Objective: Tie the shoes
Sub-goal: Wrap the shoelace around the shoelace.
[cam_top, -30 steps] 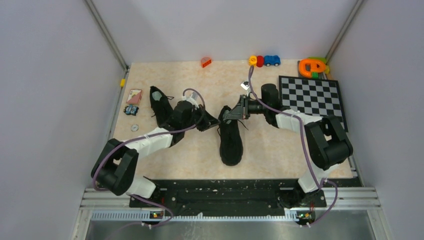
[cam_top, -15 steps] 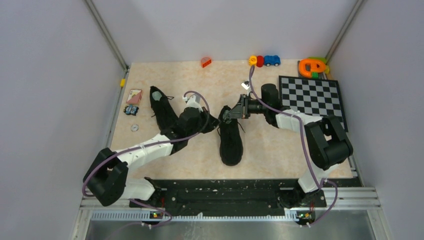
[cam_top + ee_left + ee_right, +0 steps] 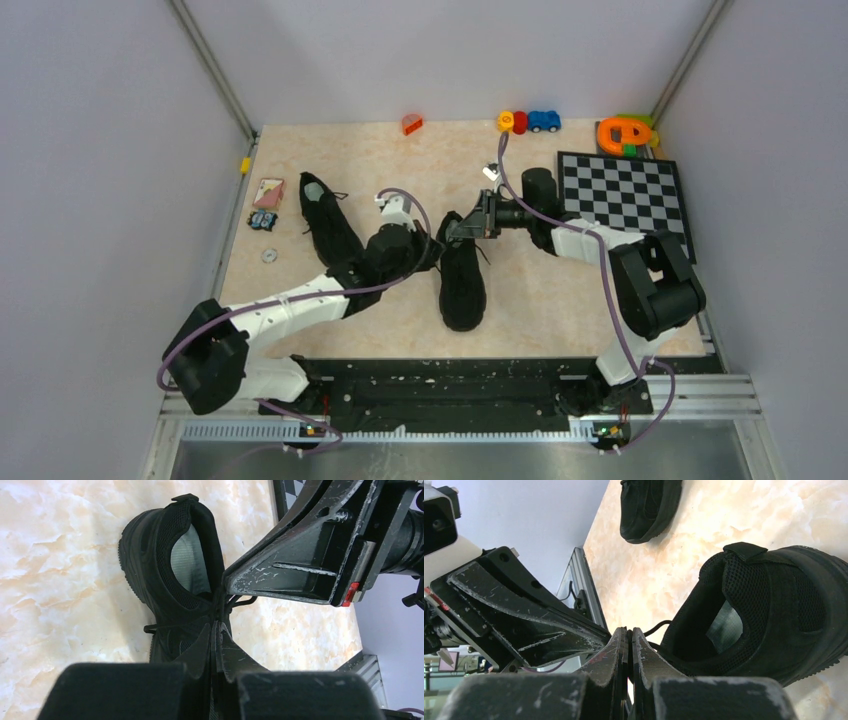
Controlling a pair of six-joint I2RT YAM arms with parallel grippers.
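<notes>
The left gripper (image 3: pixel 216 628) has its two scuffed black fingers pressed flat together with no gap between them; the right gripper (image 3: pixel 629 636) is closed the same way, finger against finger. Their tips nearly meet over the mouth of the centre shoe (image 3: pixel 165 575), an all-black low-top mesh sneaker with a pale grey-green insole (image 3: pixel 189 565). It lies on its sole on the marbled beige tabletop (image 3: pixel 560 290), directly below both tips, with its toe pointing back toward the arm bases. A thin black lace (image 3: pixel 656 626) loops up from the tongue towards the tips; whether either closed pair has a strand pinched is too dark and fine to tell. From above, fingers, lace and shoe merge into one black patch.

In the left wrist view the gripper's own fingers cover the centre shoe's toe. The second shoe (image 3: pixel 325 222), a matching black sneaker, lies to the left of the left gripper, well apart from the tips; its toe end is overlapped by that arm's wrist, and the right wrist view crops it at the top edge. Behind the right gripper's wrist lies a black-and-white checkerboard (image 3: pixel 622 195); past both tips, along the table's far edge, stand small bright plastic toys (image 3: pixel 530 121).
</notes>
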